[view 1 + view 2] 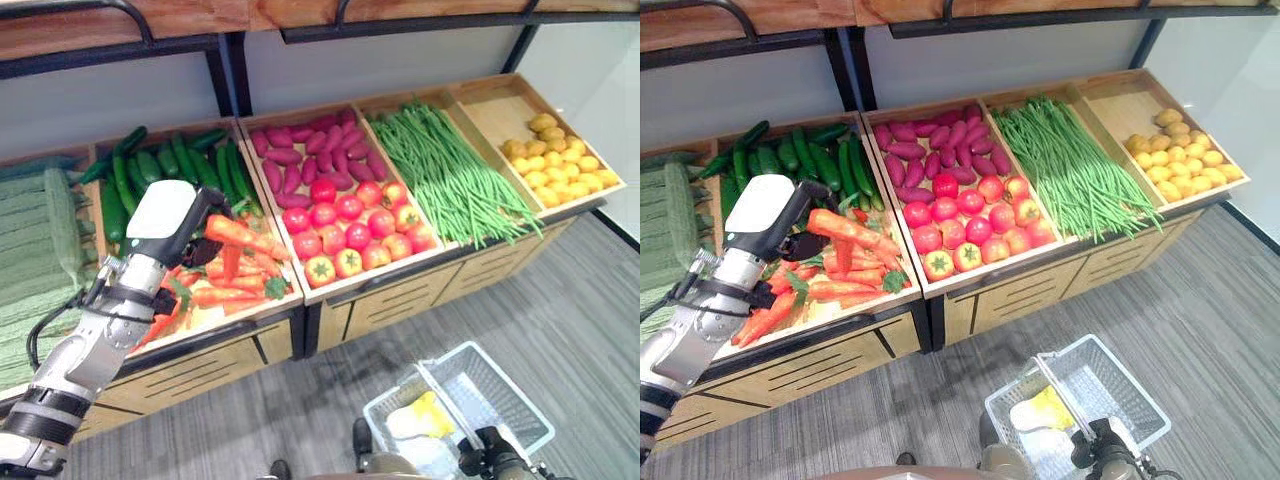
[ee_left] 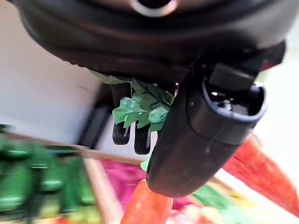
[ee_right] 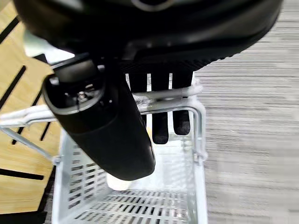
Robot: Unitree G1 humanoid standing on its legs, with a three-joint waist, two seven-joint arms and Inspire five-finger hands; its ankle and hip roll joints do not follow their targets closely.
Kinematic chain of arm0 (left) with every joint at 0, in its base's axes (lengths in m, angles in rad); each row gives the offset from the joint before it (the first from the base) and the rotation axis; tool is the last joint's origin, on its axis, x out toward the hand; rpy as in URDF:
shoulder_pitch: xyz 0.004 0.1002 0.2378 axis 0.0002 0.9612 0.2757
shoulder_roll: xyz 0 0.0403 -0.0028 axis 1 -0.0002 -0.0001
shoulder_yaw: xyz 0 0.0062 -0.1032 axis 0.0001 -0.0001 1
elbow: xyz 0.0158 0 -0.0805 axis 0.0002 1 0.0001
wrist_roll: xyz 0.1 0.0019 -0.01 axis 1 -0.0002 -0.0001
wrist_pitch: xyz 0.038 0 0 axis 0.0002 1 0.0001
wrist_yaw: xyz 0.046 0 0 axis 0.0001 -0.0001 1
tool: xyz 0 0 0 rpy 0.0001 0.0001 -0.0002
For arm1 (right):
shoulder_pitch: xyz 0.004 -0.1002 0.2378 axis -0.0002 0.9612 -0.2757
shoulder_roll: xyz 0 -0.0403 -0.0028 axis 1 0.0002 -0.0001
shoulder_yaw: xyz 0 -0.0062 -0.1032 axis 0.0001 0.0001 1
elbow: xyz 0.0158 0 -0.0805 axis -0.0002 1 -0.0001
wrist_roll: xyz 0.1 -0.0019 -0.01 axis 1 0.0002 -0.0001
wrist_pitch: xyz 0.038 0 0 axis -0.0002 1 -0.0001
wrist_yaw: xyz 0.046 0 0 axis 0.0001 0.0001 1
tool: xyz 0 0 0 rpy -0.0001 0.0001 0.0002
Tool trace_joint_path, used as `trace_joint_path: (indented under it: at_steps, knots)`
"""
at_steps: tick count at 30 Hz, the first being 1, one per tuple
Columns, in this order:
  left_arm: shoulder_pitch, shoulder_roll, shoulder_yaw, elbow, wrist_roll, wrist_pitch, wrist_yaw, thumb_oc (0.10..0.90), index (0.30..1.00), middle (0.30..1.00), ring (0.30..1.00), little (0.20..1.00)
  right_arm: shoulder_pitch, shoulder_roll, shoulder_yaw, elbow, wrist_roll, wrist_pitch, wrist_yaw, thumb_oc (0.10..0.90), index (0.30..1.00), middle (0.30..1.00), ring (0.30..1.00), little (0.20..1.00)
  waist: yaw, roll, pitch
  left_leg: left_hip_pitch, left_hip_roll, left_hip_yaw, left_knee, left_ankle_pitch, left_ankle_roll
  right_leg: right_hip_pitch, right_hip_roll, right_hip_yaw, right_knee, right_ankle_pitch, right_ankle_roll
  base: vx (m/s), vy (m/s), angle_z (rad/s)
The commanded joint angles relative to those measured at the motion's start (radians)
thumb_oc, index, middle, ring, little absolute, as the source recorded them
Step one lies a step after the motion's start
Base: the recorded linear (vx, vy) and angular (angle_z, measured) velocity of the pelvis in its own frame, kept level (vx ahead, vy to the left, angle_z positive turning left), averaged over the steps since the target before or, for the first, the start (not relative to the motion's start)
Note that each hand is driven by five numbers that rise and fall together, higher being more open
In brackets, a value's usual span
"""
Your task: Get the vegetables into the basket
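My left hand point(image 1: 165, 225) hovers over the carrot crate point(image 1: 235, 290), shut on two orange carrots point(image 1: 245, 237), one sticking out to the right, lifted just above the pile. In the left wrist view the carrots' green leaves point(image 2: 140, 109) lie against the palm between the thumb point(image 2: 201, 135) and the curled fingers point(image 2: 122, 133). A white wire basket point(image 1: 500, 385) hangs low at the front right above the floor. My right hand point(image 3: 107, 135) is curled round its handle point(image 3: 163, 95). A pale yellow and white item point(image 1: 420, 420) lies in the basket.
The slanted wooden stand holds cucumbers point(image 1: 160, 165), purple sweet potatoes point(image 1: 310, 150), tomatoes point(image 1: 350, 225), green beans point(image 1: 450, 175) and yellow fruit point(image 1: 560, 160). Green ridged gourds point(image 1: 40, 240) fill the far left. A dark shelf rail point(image 1: 220, 45) runs overhead. Grey floor point(image 1: 560, 300) lies before the stand.
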Motion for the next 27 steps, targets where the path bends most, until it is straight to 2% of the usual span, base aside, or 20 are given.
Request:
trace_joint_path:
  at_steps: [1,2,4,5,7,13,16,22,27]
  knots:
    - [-0.026,0.076,0.085,-0.082,-0.061,-0.057,0.021,0.400,0.300,0.300,0.300,0.300,0.017,-0.030,-0.007,0.043,0.003,0.000,-0.031,0.400,0.300,0.300,0.300,0.300,0.044,0.014,-0.045,-0.038,0.092,-0.076,0.074,-0.067,-0.068,0.035,-0.143,-0.155,0.187,-0.124,0.014,-0.24,0.138,-1.21]
    - [-0.021,0.077,0.086,-0.094,-0.065,-0.057,0.010,0.400,0.300,0.300,0.300,0.300,0.025,-0.033,-0.012,0.040,0.003,-0.002,-0.034,0.400,0.300,0.300,0.300,0.300,0.046,0.028,-0.042,-0.049,0.099,-0.063,0.079,-0.060,-0.063,0.052,-0.132,-0.200,0.270,-0.173,-0.005,-0.22,0.155,-0.69]
    - [-0.018,0.077,0.083,-0.105,-0.064,-0.058,-0.001,0.400,0.300,0.300,0.300,0.300,0.028,-0.039,-0.017,0.048,0.003,-0.005,-0.037,0.400,0.300,0.300,0.300,0.300,0.051,0.038,-0.045,-0.054,0.102,-0.044,0.077,-0.054,-0.059,0.054,-0.127,-0.230,0.337,-0.213,-0.018,-0.10,0.091,-0.48]
    - [-0.014,0.077,0.085,-0.118,-0.064,-0.058,-0.010,0.400,0.300,0.300,0.300,0.300,0.025,-0.043,-0.019,0.056,0.003,-0.004,-0.038,0.400,0.300,0.300,0.300,0.300,0.058,0.043,-0.049,-0.055,0.101,-0.028,0.070,-0.048,-0.059,0.065,-0.125,-0.249,0.351,-0.233,-0.024,-0.05,0.005,-0.53]
    - [0.008,0.073,0.091,-0.115,-0.061,-0.058,-0.016,0.400,0.300,0.300,0.300,0.300,0.029,-0.047,-0.021,0.049,-0.008,0.003,-0.042,0.400,0.300,0.300,0.300,0.300,0.059,0.042,-0.055,-0.041,0.098,0.022,0.060,-0.047,-0.068,0.085,-0.133,-0.290,0.274,-0.230,-0.018,0.00,-0.085,-0.50]
    - [0.026,0.047,0.088,-0.113,-0.071,-0.061,-0.029,0.400,0.300,0.300,0.300,0.300,0.047,-0.058,-0.024,0.047,-0.018,0.010,-0.038,0.400,0.300,0.300,0.300,0.300,0.036,0.058,-0.057,-0.034,0.122,0.047,0.054,-0.026,-0.094,0.114,-0.089,-0.292,0.186,-0.270,-0.030,0.01,-0.134,-0.47]
    - [0.020,0.016,0.065,-0.109,-0.089,-0.064,-0.035,0.400,0.300,0.300,0.300,0.300,0.058,-0.077,-0.034,0.043,-0.016,0.013,-0.045,0.400,0.300,0.300,0.300,0.300,0.018,0.080,-0.057,-0.028,0.158,0.056,0.034,0.011,-0.123,0.121,-0.049,-0.281,0.149,-0.286,-0.045,-0.01,-0.239,-0.18]
    - [-0.003,-0.016,0.030,-0.098,-0.116,-0.069,-0.030,0.400,0.300,0.300,0.300,0.300,0.056,-0.111,-0.039,0.038,-0.008,0.013,-0.056,0.400,0.300,0.300,0.300,0.300,0.004,0.110,-0.055,-0.028,0.196,0.057,0.014,0.057,-0.154,0.119,-0.005,-0.271,0.140,-0.303,-0.072,-0.03,-0.180,-0.18]
    - [-0.034,-0.062,-0.010,-0.066,-0.137,-0.069,-0.024,0.400,0.300,0.300,0.300,0.300,0.044,-0.147,-0.038,0.002,0.002,-0.001,-0.069,0.400,0.300,0.300,0.300,0.300,-0.010,0.129,-0.032,-0.061,0.236,0.031,0.105,0.064,-0.187,0.136,0.029,-0.264,0.127,-0.318,-0.103,-0.03,-0.165,-0.02]
